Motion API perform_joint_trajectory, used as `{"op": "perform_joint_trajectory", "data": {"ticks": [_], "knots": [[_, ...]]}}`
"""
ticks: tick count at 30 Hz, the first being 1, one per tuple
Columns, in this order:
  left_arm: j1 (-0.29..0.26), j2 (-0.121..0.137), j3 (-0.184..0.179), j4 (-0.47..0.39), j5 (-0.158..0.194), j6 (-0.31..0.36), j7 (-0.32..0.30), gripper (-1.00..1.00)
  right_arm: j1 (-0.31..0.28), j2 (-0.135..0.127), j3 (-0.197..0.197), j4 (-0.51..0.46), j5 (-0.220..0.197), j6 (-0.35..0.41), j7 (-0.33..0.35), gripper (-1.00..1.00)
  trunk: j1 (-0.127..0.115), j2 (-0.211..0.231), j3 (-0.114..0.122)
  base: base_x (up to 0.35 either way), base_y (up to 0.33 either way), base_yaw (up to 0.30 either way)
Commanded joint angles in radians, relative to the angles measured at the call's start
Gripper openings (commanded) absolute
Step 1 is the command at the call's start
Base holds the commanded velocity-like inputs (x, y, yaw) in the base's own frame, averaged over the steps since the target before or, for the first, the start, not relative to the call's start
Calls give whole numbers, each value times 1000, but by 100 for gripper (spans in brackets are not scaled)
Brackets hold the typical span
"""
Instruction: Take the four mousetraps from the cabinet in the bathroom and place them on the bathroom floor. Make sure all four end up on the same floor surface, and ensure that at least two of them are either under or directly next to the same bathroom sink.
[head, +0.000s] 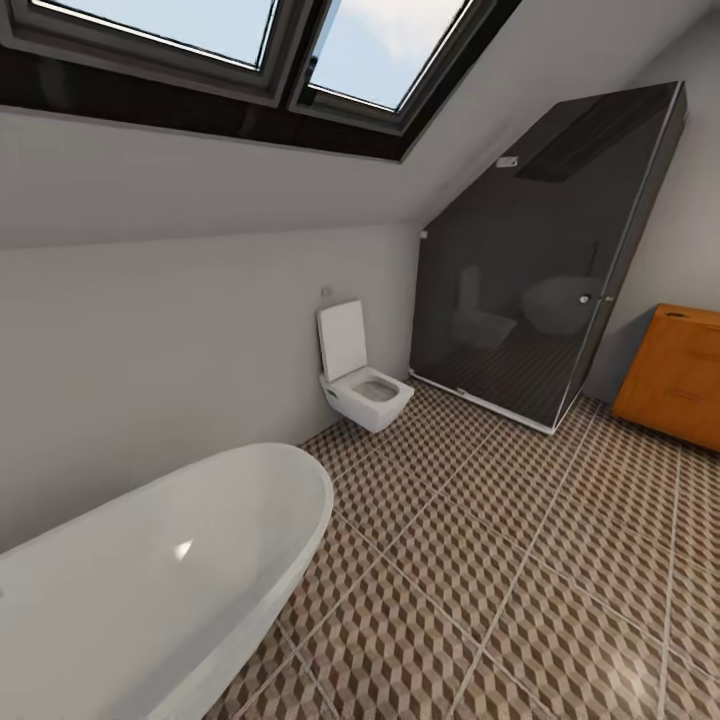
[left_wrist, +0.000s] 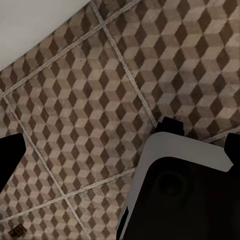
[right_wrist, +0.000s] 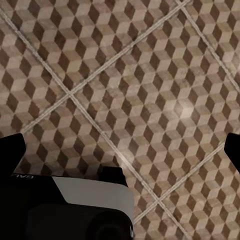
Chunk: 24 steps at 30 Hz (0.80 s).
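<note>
The cabinet (head: 678, 377) is seen far right across the bathroom floor (head: 520, 600); 0 mousetraps are visible. Both grippers are spread wide, empty. The bathtub (head: 150, 570) could be clipped while turning.

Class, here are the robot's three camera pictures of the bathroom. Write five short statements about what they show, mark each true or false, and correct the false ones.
1. The toilet has its lid raised. True.
2. The orange-brown cabinet stands at the left of the head view. False: it is at the right edge, beside the dark glass shower enclosure.
3. The bathtub is black. False: it is white.
4. The bathroom floor has a cube-pattern tile. True.
5. A mousetrap lies beside the toilet. False: none shows there.
</note>
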<state>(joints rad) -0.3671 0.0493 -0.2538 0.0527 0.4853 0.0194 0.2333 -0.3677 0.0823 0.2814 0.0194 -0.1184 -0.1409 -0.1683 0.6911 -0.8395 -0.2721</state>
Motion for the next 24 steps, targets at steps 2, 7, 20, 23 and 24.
{"op": "perform_joint_trajectory", "data": {"ticks": [2,7,20,23,24], "knots": [[-1,0,-9,1,7,2,1,100,-1,0,9,2,-10,-5,-2,100,0,-1,-5,0,0,0],[-1,0,-9,1,7,2,1,100,-1,0,9,2,-10,-5,-2,100,0,-1,-13,0,0,0],[-1,0,-9,1,7,2,1,100,-1,-1,9,2,-10,-5,-2,100,0,-1,-34,0,0,0],[-1,0,-9,1,7,2,1,100,-1,-1,9,2,-10,-5,-2,100,0,-1,-39,0,0,0],[-1,0,-9,1,7,2,1,100,-1,-1,9,2,-10,-5,-2,100,0,-1,-40,0,0,0]]}}
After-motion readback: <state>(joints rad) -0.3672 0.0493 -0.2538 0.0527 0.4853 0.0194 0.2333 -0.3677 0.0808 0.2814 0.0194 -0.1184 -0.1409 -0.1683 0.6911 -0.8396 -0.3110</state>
